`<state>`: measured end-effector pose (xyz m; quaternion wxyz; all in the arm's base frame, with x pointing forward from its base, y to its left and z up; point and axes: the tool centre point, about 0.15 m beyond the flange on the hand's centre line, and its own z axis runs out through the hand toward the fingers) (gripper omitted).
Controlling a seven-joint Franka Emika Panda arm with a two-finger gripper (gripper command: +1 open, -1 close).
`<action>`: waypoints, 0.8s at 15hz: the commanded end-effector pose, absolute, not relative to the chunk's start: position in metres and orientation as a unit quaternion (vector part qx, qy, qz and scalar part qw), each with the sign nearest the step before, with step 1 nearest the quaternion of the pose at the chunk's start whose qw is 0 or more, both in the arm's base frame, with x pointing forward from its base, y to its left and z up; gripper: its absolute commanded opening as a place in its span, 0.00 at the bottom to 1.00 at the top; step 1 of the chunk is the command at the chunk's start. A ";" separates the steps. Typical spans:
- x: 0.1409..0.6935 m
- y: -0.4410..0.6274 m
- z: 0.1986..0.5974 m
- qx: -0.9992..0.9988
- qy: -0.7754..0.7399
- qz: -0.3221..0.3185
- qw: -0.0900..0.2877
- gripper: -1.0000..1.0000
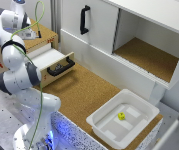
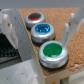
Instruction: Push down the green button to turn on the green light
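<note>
In the wrist view three round buttons with silvery rims sit in a row on a cork surface. The green button [image 2: 51,51] is nearest, the blue-capped button [image 2: 41,31] is in the middle and the dark reddish one [image 2: 34,18] is farthest. My gripper [image 2: 45,41] is open and empty just above them, with one finger [image 2: 19,36] on one side of the row and the other finger [image 2: 67,29] on the opposite side. In the exterior view the gripper [image 1: 33,34] hovers over a wooden box [image 1: 39,42] at the upper left. The buttons are hidden there.
An open drawer with a black handle [image 1: 60,66] juts out below the box. A white bin [image 1: 131,131] holding a small yellow object [image 1: 121,116] stands on the cork counter [image 1: 84,92]. A white cabinet with a black handle [image 1: 84,20] and an open compartment [image 1: 149,55] stands behind.
</note>
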<state>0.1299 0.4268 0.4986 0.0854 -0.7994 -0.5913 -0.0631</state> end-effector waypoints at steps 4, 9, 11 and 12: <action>0.148 0.442 0.473 -0.808 -0.589 -0.007 0.011 0.00; 0.170 0.450 0.467 -0.825 -0.565 -0.021 0.017 0.00; 0.174 0.458 0.467 -0.829 -0.557 -0.035 0.025 0.00; 0.175 0.463 0.467 -0.827 -0.560 -0.039 0.025 0.00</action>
